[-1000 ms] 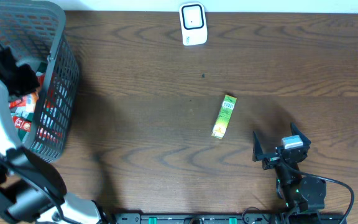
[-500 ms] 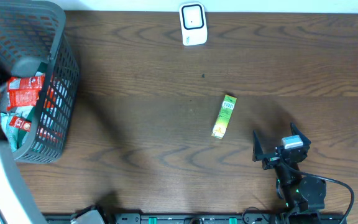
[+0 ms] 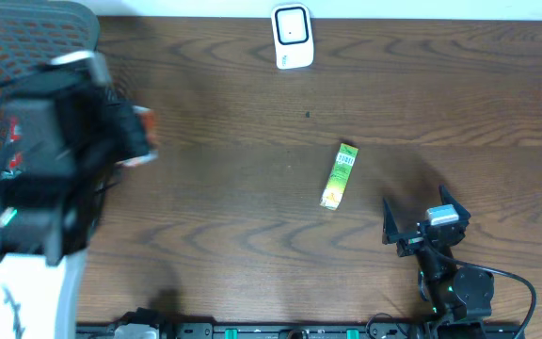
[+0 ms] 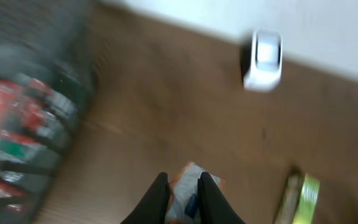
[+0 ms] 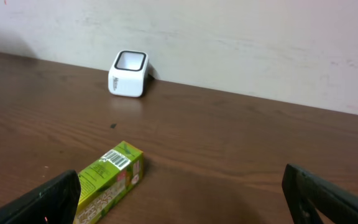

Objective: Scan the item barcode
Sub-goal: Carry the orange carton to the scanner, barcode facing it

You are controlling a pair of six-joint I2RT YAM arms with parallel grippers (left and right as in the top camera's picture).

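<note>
— Overhead view first. See the left gripper [image 4: 183,177]?
— Yes, but only as a blur there. Much easier to make out from the left wrist view. Jaws clamped on a small packet [image 4: 189,190], orange and white with a bit of blue.
— Where, then?
— Held up above the desk [image 3: 233,113], just beside the dark basket [image 3: 7,38]. Well apart from the white scanner [image 3: 292,36] at the far edge.
— Anything in the basket?
— Red packs [image 4: 11,93], too blurry to read.
— And the right gripper [image 3: 415,201]?
— Low at the near right side of the desk. Jaws wide apart, holding nothing.
— Anything near it?
— A long green box [image 3: 340,176], lying flat on the desk, between that gripper and the scanner. Not touching either one.
— Any barcode on it?
— Yes, seen from the right wrist view. On the top face, at the end nearer the scanner.
— Scanner standing or lying?
— Standing upright, with a pale, dark-rimmed window in its face.
</note>
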